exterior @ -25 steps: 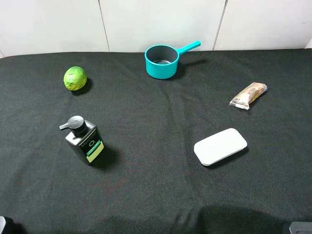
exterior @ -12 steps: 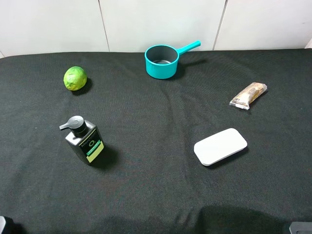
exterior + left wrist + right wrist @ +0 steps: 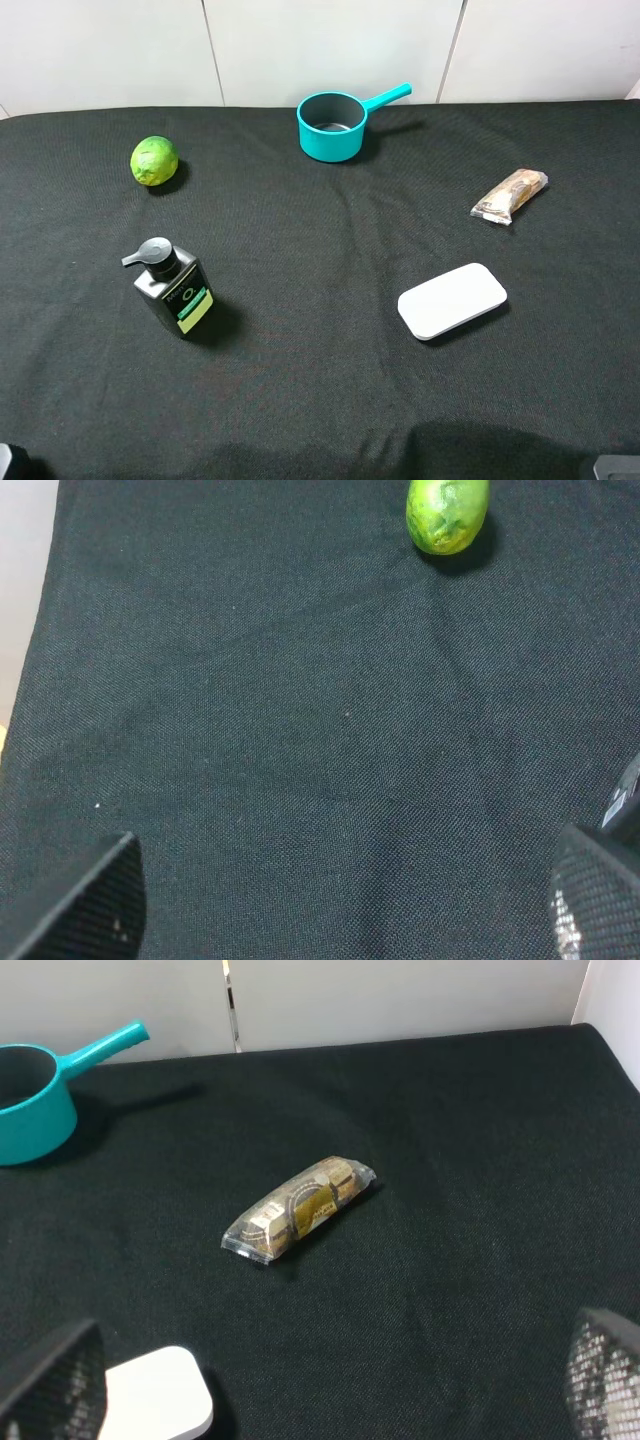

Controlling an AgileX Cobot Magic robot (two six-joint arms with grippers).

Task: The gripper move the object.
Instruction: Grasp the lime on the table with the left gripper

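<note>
Black cloth (image 3: 300, 380) covers the table, with white wall panels (image 3: 330, 40) behind. High view: lime (image 3: 154, 161) sits far left near the back, well apart from teal pot (image 3: 333, 126). Upright pump bottle (image 3: 172, 290) stands nearer the front on the same side. Wrapped snack bar (image 3: 510, 195) and white case (image 3: 452, 300) lie on the right. Left wrist view: left gripper (image 3: 345, 910) fingers spread wide, nothing between them, lime on the cloth well ahead, untouched. Right wrist view: right gripper (image 3: 330, 1380) spread wide too, empty, snack bar ahead, case near one finger.

Even, sharp light (soft shadows)
</note>
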